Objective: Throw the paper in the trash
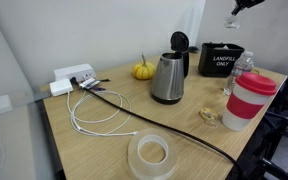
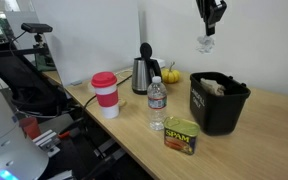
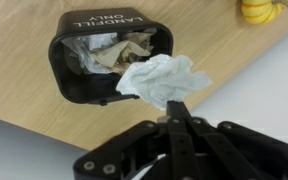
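My gripper [image 3: 172,106] is shut on the paper [image 3: 162,78], a small white crumpled wad, and holds it high in the air. The paper hangs below the gripper [image 2: 211,22] in an exterior view [image 2: 206,42]. The trash [image 3: 104,55] is a black bin marked "LANDFILL ONLY" on the wooden table, below and slightly to one side of the paper. It holds tan and white crumpled scraps [image 3: 119,50]. The bin also shows in both exterior views [image 1: 221,58] [image 2: 219,103]. The gripper [image 1: 244,8] sits at the top edge, above the bin.
A steel kettle [image 1: 170,75], a small pumpkin [image 1: 143,71], a water bottle [image 2: 156,105], a red-and-white cup [image 1: 249,100], a tape roll [image 1: 152,155], a green can [image 2: 181,136], and cables with a power strip [image 1: 72,78] stand on the table.
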`<state>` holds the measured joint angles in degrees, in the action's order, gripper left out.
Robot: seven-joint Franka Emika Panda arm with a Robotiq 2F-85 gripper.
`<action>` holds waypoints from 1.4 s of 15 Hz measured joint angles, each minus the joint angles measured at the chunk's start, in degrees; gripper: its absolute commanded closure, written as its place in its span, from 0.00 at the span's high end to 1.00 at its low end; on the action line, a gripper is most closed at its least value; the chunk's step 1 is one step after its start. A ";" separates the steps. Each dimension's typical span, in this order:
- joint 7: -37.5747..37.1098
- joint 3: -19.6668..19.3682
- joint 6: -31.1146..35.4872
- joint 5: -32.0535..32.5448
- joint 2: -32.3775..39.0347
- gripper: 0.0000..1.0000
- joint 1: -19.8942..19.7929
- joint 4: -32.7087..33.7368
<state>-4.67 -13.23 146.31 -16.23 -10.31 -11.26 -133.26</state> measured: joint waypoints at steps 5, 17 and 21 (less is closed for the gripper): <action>-18.29 -0.06 4.94 8.81 2.67 0.00 -3.95 -2.84; -25.65 0.16 4.92 12.73 4.27 0.00 -4.38 -3.27; -25.65 0.45 4.92 12.81 5.77 0.00 -4.30 -1.89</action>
<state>-30.32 -12.78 151.23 -3.42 -4.54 -15.55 -135.15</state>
